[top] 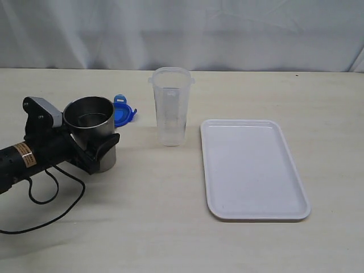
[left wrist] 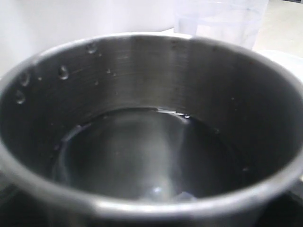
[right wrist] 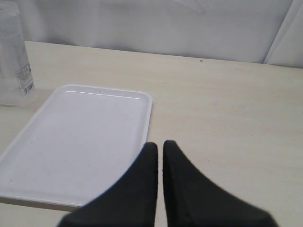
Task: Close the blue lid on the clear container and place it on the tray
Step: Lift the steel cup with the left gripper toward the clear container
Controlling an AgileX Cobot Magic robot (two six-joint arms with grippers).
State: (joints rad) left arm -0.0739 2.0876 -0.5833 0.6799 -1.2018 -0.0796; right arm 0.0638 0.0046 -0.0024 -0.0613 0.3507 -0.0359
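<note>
Just behind left gripper (top: 94, 131), blue lid (top: 124, 112).

Brushed steel cup (top: 94, 129) — glossy white plastic tray (top: 253, 170)

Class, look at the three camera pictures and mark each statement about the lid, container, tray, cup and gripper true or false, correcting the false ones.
1. The blue lid is on the clear container. False: it lies on the table beside the steel cup.
2. The container stands upright. True.
3. The container stands on the tray. False: it stands on the table beside it.
4. The steel cup holds liquid. True.
5. The right gripper is shut. True.
</note>
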